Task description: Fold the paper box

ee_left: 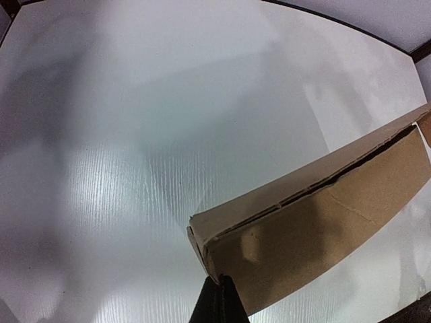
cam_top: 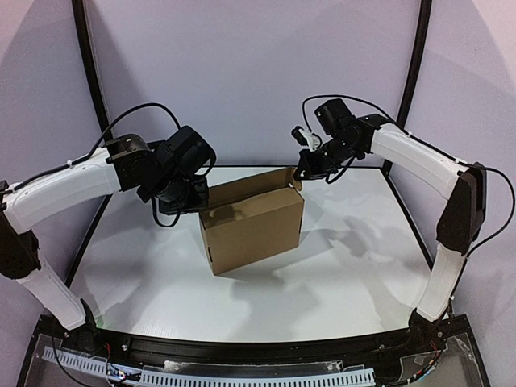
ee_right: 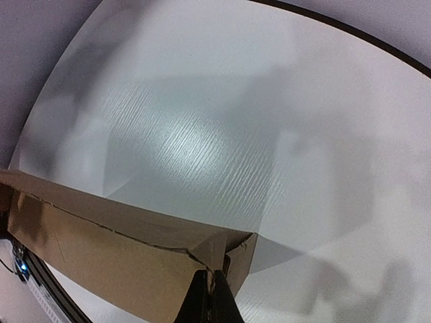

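Observation:
The paper box [cam_top: 254, 226] is brown cardboard and stands upright on the white table, its top flaps partly raised at the back. My left gripper [cam_top: 196, 196] is at its upper left rear corner. In the left wrist view the gripper [ee_left: 220, 281] is shut, with the corner edge of the box [ee_left: 323, 229] pinched at the tips. My right gripper [cam_top: 300, 173] is at the upper right rear corner. The right wrist view shows this gripper [ee_right: 214, 276] shut on a folded corner flap of the box [ee_right: 101, 256].
The white table [cam_top: 355, 266] has a black border, and purple walls stand close behind and beside it. Both arms reach in from the sides over the table's rear half. A cable tray [cam_top: 242, 375] runs along the near edge.

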Robot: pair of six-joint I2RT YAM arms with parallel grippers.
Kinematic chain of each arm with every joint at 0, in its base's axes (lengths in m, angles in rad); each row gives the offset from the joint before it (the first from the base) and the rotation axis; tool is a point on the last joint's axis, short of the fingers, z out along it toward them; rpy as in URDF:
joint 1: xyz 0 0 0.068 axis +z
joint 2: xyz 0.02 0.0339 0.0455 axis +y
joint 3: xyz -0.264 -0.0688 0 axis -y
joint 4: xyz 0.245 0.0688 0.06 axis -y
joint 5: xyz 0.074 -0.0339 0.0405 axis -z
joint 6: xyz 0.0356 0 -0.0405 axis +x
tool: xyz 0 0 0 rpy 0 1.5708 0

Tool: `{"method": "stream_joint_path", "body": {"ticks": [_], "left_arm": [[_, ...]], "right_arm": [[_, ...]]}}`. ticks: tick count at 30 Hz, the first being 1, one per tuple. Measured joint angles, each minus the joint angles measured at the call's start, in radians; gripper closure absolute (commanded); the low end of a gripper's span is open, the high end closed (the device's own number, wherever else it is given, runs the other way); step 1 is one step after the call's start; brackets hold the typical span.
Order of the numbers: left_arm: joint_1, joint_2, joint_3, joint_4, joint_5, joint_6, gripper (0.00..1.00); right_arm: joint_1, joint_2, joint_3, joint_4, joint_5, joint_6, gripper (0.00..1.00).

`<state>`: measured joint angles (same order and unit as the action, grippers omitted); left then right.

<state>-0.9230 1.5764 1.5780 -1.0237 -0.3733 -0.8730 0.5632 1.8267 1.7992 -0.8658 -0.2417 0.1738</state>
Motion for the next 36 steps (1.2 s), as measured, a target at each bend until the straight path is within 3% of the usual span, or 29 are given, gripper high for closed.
{"method": "stream_joint_path", "body": {"ticks": [13,25,36], "left_arm": [[0.0,0.0,-0.009,0.01,-0.011,-0.025,0.99],[0.001,0.091,0.124,-0.1,-0.018,-0.061,0.99],[0.001,0.074,0.101,-0.09,-0.01,-0.049,0.99]], "right_arm": [[0.016,-0.056,-0.122,0.139,0.048,0.039,1.0],[0.019,-0.056,-0.122,0.141,0.066,0.029,1.0],[0.019,-0.056,-0.122,0.141,0.068,0.027,1.0]]}}
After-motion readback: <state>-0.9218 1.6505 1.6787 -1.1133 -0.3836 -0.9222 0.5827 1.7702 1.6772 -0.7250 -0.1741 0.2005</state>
